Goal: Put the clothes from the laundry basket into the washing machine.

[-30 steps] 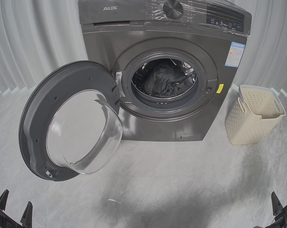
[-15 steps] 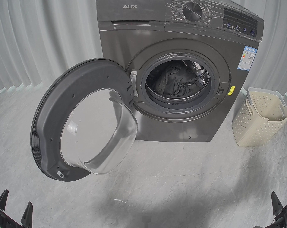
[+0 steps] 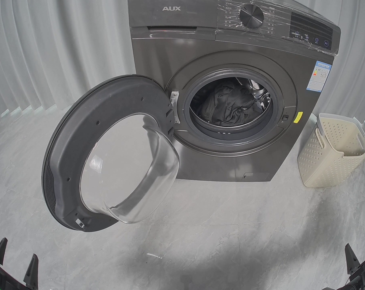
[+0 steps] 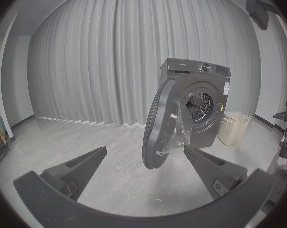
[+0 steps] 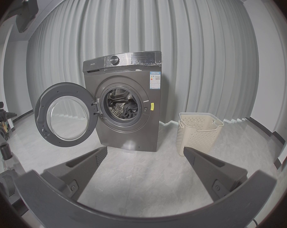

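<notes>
Plainly both end effectors [image 4: 144, 148] [image 5: 144, 149] agape, empty.

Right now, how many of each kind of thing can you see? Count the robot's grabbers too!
Washing machine: 1
Laundry basket: 1
Heap of dark clothes, inside the machine: 1
Grippers: 2, the left gripper and the right gripper, both open
Total: 5

The washing machine [image 3: 214, 53] looks brushed metal, the laundry basket [image 3: 331, 158] matt perforated plastic, the clothes [image 3: 228, 103] dark cloth.
</notes>
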Available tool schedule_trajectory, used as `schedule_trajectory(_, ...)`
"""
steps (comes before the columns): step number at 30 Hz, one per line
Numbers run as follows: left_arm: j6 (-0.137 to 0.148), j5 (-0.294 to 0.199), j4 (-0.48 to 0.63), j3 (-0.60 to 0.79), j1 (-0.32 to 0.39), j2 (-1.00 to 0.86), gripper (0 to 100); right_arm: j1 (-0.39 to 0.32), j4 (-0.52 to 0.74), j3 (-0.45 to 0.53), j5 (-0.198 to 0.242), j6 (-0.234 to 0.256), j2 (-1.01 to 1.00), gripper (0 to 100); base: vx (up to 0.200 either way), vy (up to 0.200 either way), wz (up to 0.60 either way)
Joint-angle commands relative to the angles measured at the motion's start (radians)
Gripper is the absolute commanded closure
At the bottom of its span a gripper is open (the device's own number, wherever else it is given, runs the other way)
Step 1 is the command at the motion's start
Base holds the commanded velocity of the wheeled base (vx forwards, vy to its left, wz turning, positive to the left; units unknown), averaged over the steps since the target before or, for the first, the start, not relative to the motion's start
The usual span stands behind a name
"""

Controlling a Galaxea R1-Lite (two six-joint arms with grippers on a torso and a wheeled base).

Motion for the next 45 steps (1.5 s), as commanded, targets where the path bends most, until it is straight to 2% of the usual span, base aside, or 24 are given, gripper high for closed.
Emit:
schedule_trajectory(1, -0.027, -0.014, -0.049, -0.221, -0.011, 0.111, 0, 0.000, 0.000, 0.012, 0.000, 0.000, -0.014, 0, 0.000, 0.000, 0.00)
schedule_trajectory(5, -0.032, -0.049, -0.017, -0.281, -0.081, 0.344, 0, 0.000, 0.000, 0.012, -0.001, 0.000, -0.015, 0, 0.000, 0.000, 0.00)
schedule_trajectory(6, -0.032, -0.049, -0.017, -0.281, -0.081, 0.344, 0, 0.000, 0.000, 0.012, -0.001, 0.000, -0.015, 0, 0.000, 0.000, 0.00)
schedule_trajectory(7, -0.035, -0.054, -0.071, -0.282, -0.110, 0.472, 0, 0.000, 0.000, 0.012, 0.000, 0.000, -0.015, 0, 0.000, 0.000, 0.00)
schedule_trajectory(12, -0.040, -0.072, -0.263, -0.296, -0.114, 0.703, 0, 0.000, 0.000, 0.012, 0.000, 0.000, -0.015, 0, 0.000, 0.000, 0.00)
schedule_trajectory(16, -0.040, -0.085, -0.353, -0.342, -0.102, 0.847, 0, 0.002, 0.000, 0.012, -0.001, 0.000, -0.015, 0, 0.000, 0.000, 0.00)
schedule_trajectory(21, -0.040, -0.089, -0.390, -0.376, -0.105, 0.907, 0, 0.002, 0.000, 0.012, -0.001, -0.002, -0.015, 0, 0.000, 0.000, 0.00)
schedule_trajectory(25, -0.040, -0.112, -0.391, -0.397, -0.104, 0.958, 0, 0.000, 0.000, 0.012, -0.001, 0.000, -0.015, 0, 0.000, 0.000, 0.00)
schedule_trajectory(34, -0.040, -0.114, -0.408, -0.471, -0.104, 1.076, 0, 0.002, 0.000, 0.012, -0.003, -0.002, -0.015, 0, 0.000, 0.000, 0.00)
schedule_trajectory(38, -0.038, -0.114, -0.456, -0.473, -0.114, 1.127, 0, 0.002, 0.000, 0.012, -0.001, 0.000, -0.015, 0, 0.000, 0.000, 0.00)
schedule_trajectory(41, -0.035, -0.126, -0.487, -0.466, -0.119, 1.163, 0, 0.000, 0.000, 0.012, -0.003, 0.000, -0.015, 0, 0.000, 0.000, 0.00)
schedule_trajectory(45, -0.037, -0.169, -0.500, -0.460, -0.136, 1.168, 0, 0.002, 0.000, 0.012, -0.003, 0.000, -0.015, 0, 0.000, 0.000, 0.00)
